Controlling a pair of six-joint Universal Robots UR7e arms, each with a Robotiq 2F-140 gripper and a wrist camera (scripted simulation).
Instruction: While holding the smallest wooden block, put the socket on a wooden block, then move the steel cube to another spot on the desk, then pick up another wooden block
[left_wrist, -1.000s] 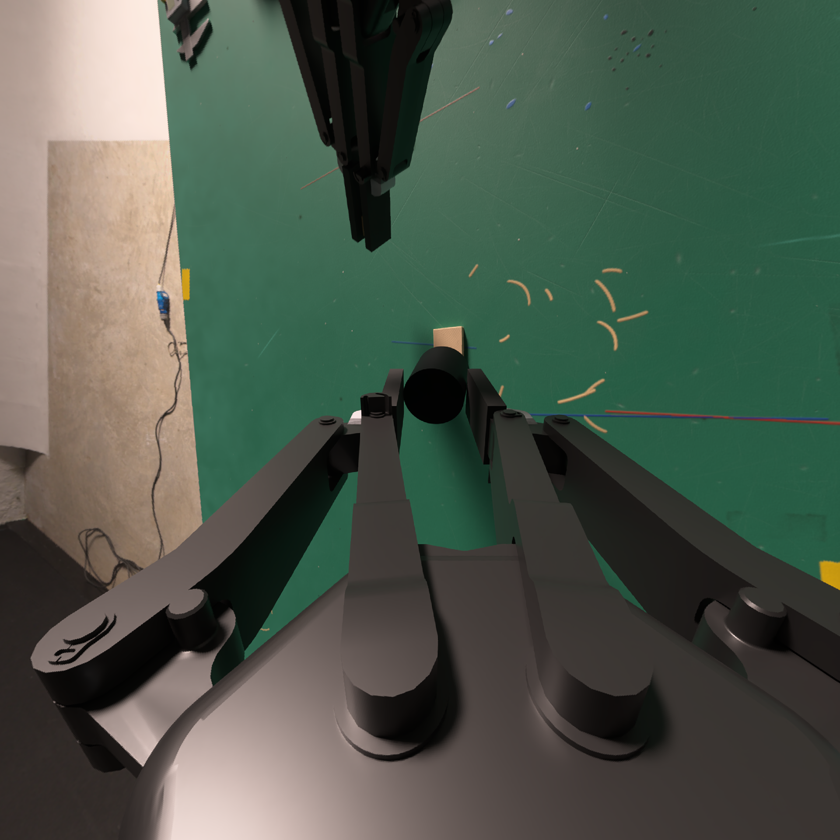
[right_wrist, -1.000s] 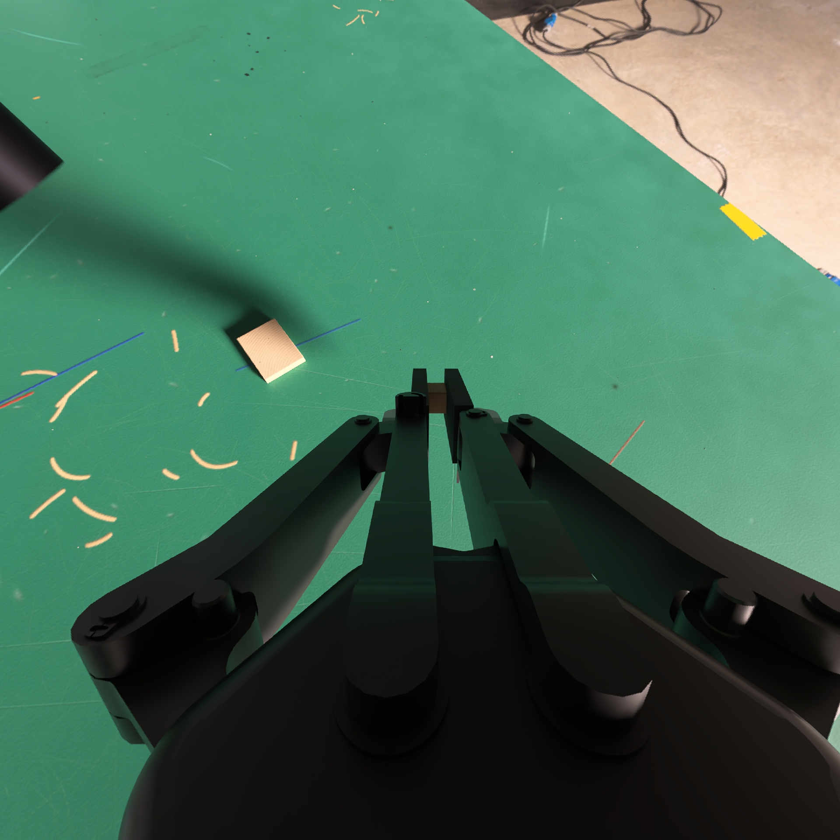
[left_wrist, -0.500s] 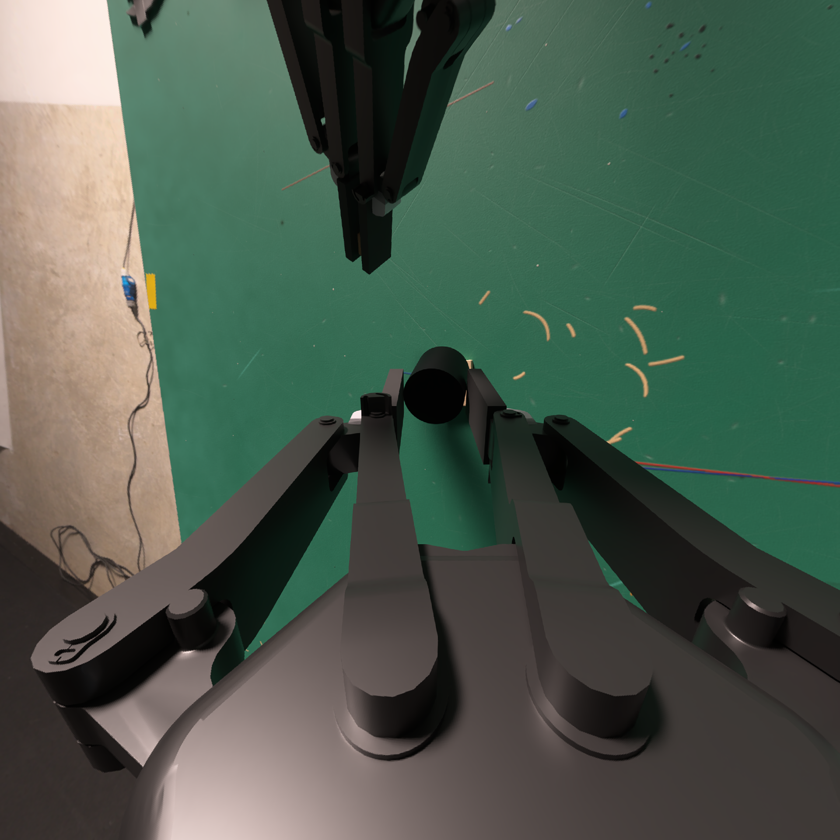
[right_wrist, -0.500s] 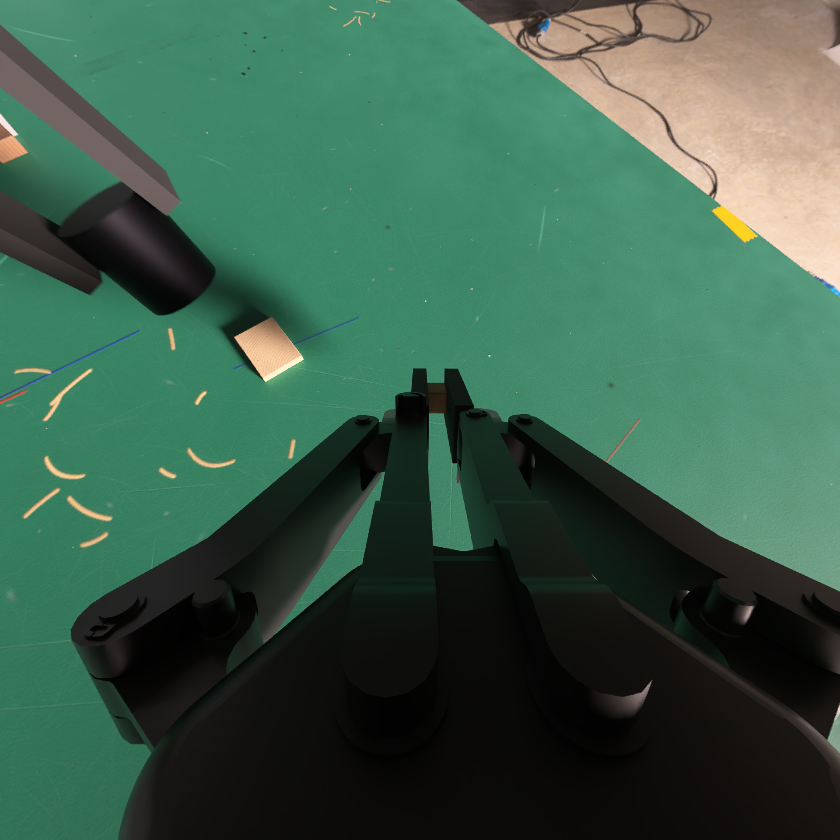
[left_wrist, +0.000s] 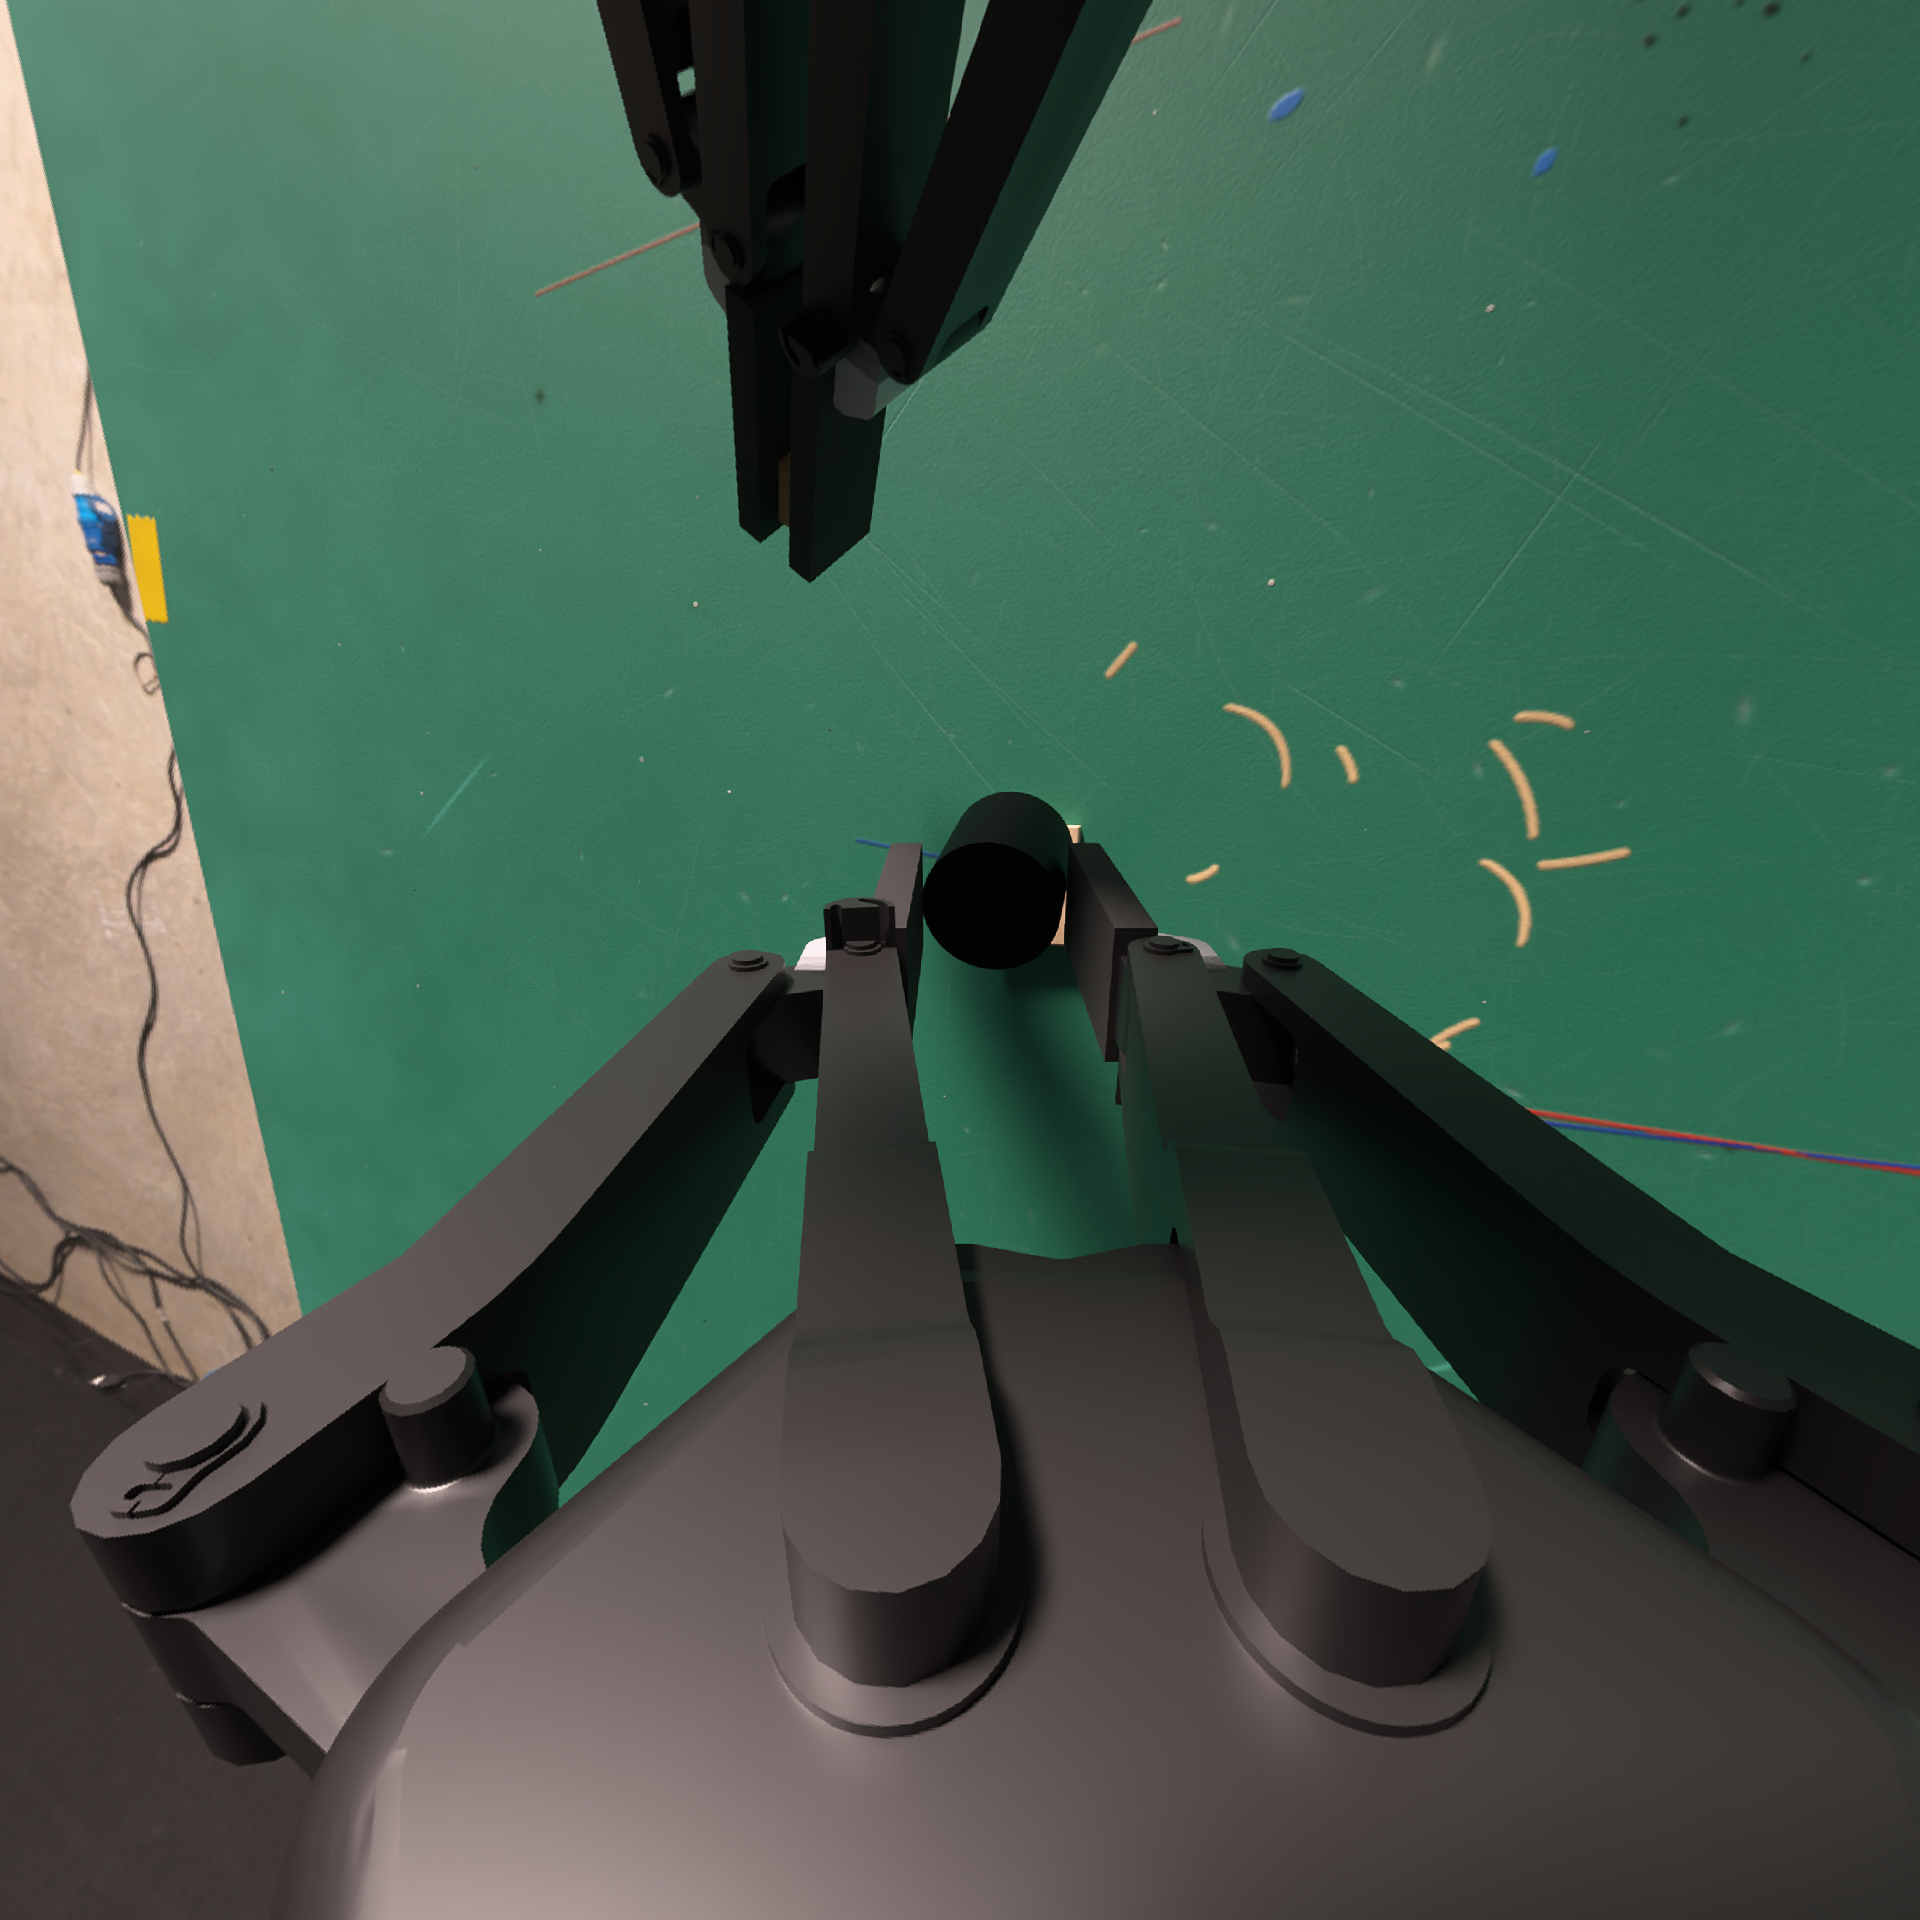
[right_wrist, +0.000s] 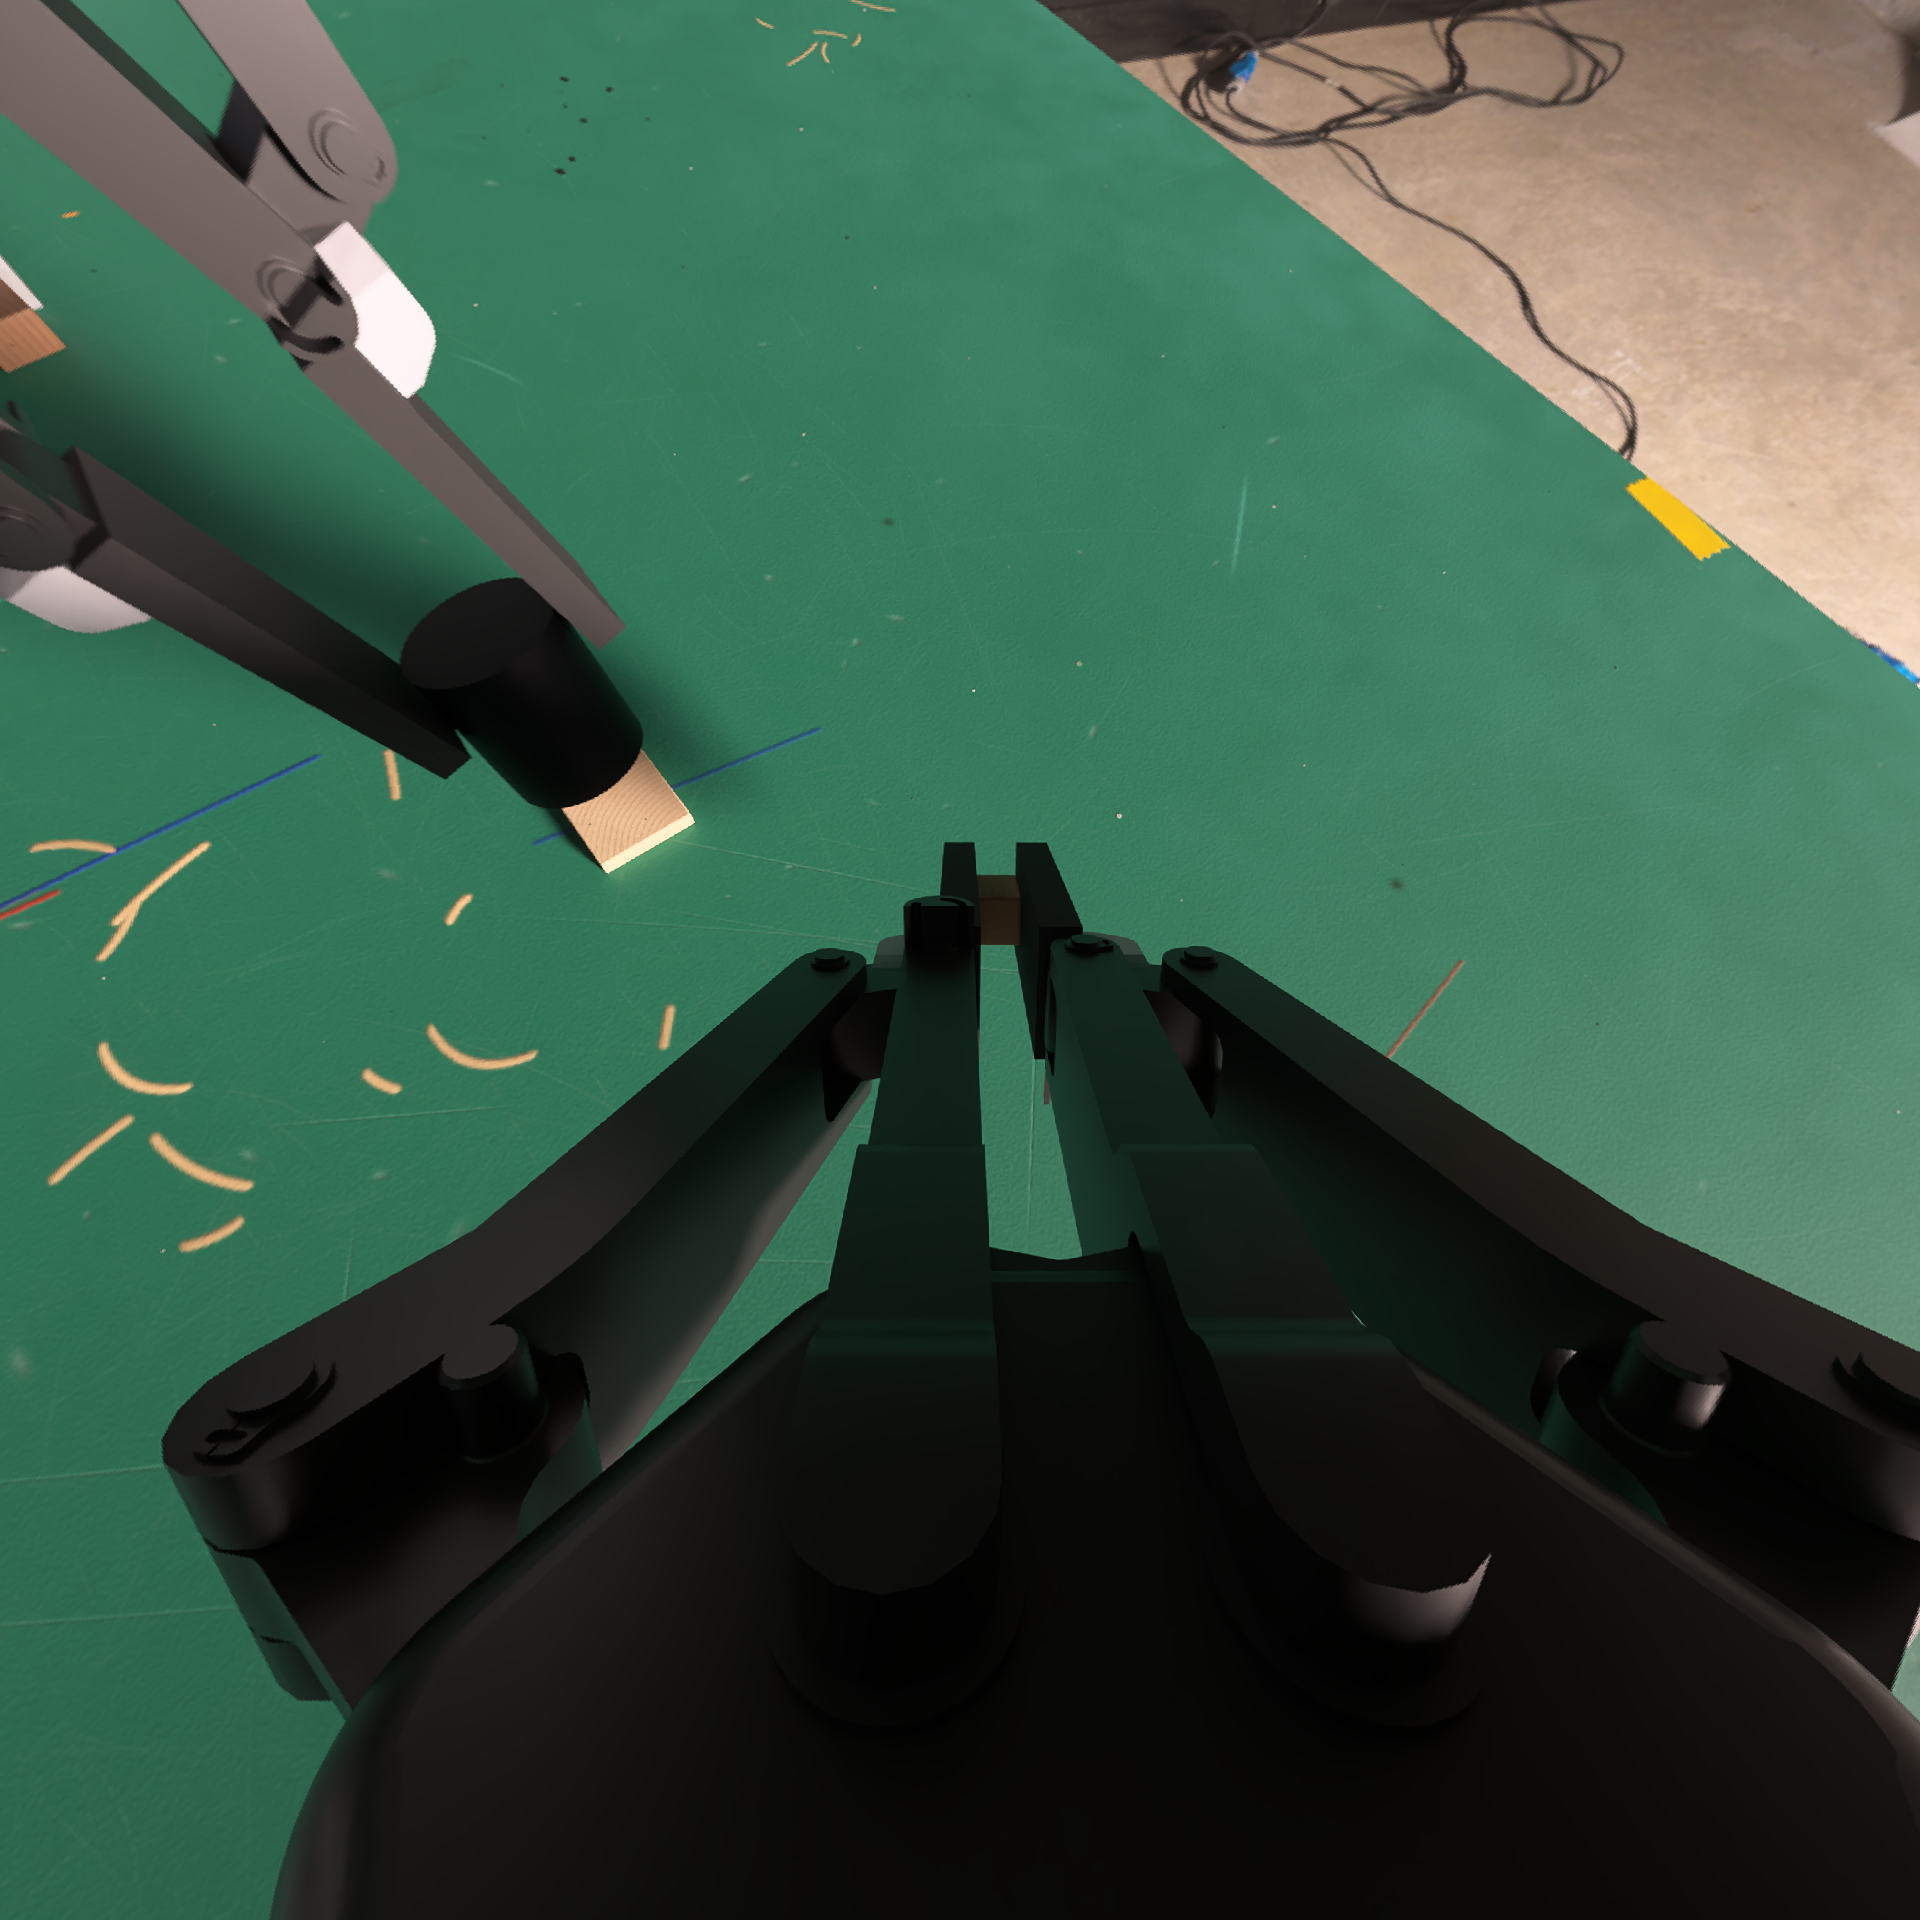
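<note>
The green desk fills most of both views, its surface scratched and marked with short tan curls and thin blue and red lines. Past one long edge lies a beige floor with loose black cables, and a strip of yellow tape sits right on that edge.

The left gripper reaches down toward the desk, well in from the taped edge, with its jaws closed partway around a black socket, one finger pressed to each side of it. In the right wrist view the socket stands tilted, its lower end over or on a flat pale wooden block lying on the desk; whether the two actually touch cannot be told. Only a sliver of that block shows behind the socket in the left wrist view.

The right gripper hangs above the desk, between the flat block and the taped edge, its jaws nearly together and clamped on the smallest wooden block, a little brown cube. Another wooden block peeks in at the left border of the right wrist view, behind the left gripper's links.
</note>
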